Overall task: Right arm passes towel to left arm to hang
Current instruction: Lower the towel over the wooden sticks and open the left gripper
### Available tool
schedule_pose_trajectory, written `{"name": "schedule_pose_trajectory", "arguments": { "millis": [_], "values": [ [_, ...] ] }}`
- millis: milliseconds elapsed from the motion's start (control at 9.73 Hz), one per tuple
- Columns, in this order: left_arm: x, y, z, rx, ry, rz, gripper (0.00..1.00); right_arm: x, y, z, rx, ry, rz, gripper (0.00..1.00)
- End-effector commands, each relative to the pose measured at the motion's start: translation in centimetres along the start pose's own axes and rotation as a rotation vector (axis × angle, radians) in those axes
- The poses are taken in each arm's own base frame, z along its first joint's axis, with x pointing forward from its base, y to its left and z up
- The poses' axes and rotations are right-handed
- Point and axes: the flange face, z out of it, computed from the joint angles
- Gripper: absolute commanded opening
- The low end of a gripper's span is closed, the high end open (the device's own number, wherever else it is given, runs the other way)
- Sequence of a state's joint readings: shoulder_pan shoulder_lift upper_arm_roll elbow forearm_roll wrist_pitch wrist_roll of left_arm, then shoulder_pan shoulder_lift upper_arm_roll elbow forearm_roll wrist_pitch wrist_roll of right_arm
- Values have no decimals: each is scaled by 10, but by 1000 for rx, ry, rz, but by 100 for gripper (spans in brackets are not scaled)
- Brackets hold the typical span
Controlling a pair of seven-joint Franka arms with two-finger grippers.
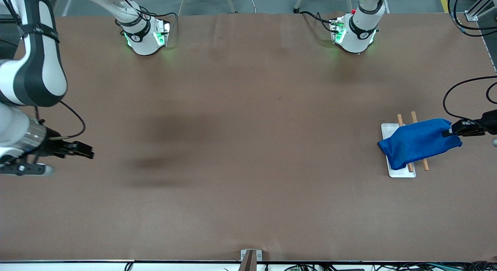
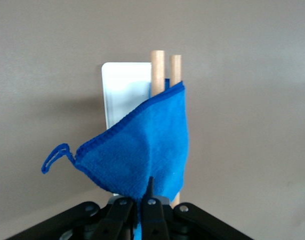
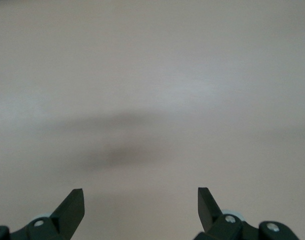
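Note:
The bright blue towel [image 1: 417, 142] drapes across the two wooden rods [image 1: 420, 146] of the white tray [image 1: 388, 131] at the left arm's end of the table. My left gripper [image 1: 449, 132] is shut on one edge of the towel. In the left wrist view the towel [image 2: 142, 150] hangs from my closed fingers [image 2: 150, 192] over the rods [image 2: 157, 70], with a loose thread loop [image 2: 55, 157] at one corner. My right gripper [image 1: 89, 152] is open and empty over bare table at the right arm's end, and it is moving; it also shows open in the right wrist view [image 3: 141, 200].
The brown table [image 1: 248, 146] spreads wide between the two arms. The arm bases [image 1: 145, 38] stand along the edge farthest from the front camera. A small metal bracket [image 1: 250, 257] sits at the nearest edge. Cables [image 1: 462, 92] loop near the left gripper.

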State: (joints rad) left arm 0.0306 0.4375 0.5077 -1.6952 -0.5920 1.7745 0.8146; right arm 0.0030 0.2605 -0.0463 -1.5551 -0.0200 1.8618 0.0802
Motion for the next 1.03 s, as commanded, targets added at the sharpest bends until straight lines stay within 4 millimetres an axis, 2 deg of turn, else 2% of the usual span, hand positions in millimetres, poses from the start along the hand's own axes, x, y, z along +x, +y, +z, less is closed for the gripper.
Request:
{"name": "schedule_pose_trajectory", "arguments": {
  "millis": [0, 103, 205, 308, 411, 514, 616, 719, 925],
  "values": [
    [9, -33, 13, 65, -35, 13, 1, -36, 23, -61, -31, 14, 72, 100],
    [11, -38, 19, 70, -44, 10, 1, -51, 41, -86, -18, -6, 108, 100],
    [13, -44, 27, 88, -44, 6, 2, -64, 50, -107, -15, -33, 93, 100],
    [17, -44, 32, 104, -34, 7, 6, -77, 56, -120, -9, -80, 23, 100],
    [19, -44, 37, 108, -41, -2, 26, -87, 60, -138, 14, -57, 19, 100],
    [25, -42, 36, 126, -31, 18, 92, -89, 63, -147, 12, -29, 21, 100],
    [33, -37, 19, 159, 2, 44, 100, -87, 67, -137, 11, -28, 29, 100],
    [40, -26, 10, 170, 24, 57, 100, -86, 73, -137, 12, -23, 40, 100],
    [44, -1, -32, 204, 84, 89, 100, -84, 72, -136, 14, -5, 39, 100]
  ]
}}
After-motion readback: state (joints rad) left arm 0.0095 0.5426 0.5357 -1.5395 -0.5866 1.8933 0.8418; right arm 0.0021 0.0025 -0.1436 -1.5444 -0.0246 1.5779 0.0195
